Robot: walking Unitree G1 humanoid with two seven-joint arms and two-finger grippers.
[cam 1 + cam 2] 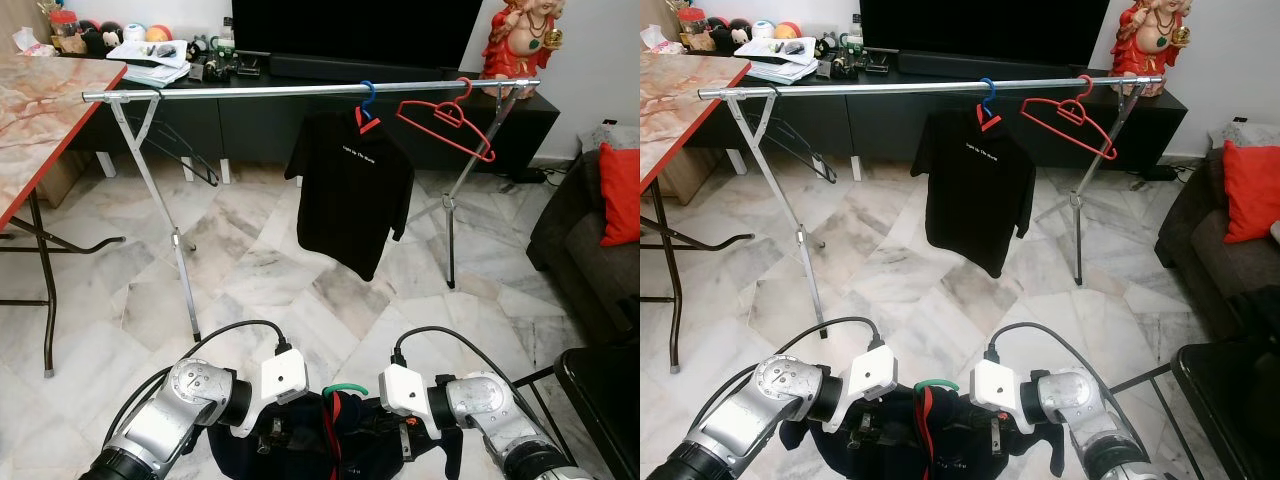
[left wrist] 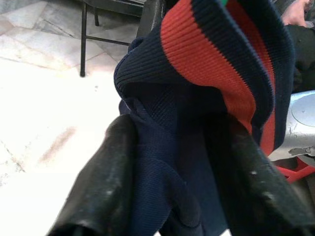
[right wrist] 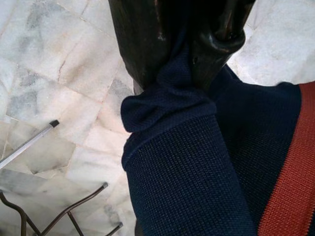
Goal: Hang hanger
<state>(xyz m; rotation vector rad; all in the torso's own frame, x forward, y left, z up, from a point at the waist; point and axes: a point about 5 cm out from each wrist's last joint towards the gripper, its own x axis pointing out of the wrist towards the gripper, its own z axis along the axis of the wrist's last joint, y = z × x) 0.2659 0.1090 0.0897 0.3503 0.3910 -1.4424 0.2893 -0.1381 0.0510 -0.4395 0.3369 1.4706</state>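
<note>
Navy knitted garment with a red collar band (image 1: 335, 425), carried on a green plastic hanger (image 1: 345, 388), held low in front of the robot between both arms. Left gripper (image 2: 172, 187): two black fingers (image 2: 106, 172) set apart with navy fabric bunched between them, gripping the cloth. Right gripper (image 3: 179, 64): black fingers (image 3: 142, 39) closed tight on a pinched fold of the same navy knit. Beyond, a silver metal clothes rail on crossed legs (image 1: 250, 90) spans the marble-tiled floor (image 1: 260, 270); a black short-sleeved T-shirt on a blue hanger (image 1: 350, 190) hangs from it, with an empty red plastic hanger (image 1: 445, 122) just beside, tilted. Orange-edged marble-top folding table (image 1: 40, 110) at left; dark sofa with a red cushion (image 1: 620, 195) at right
</note>
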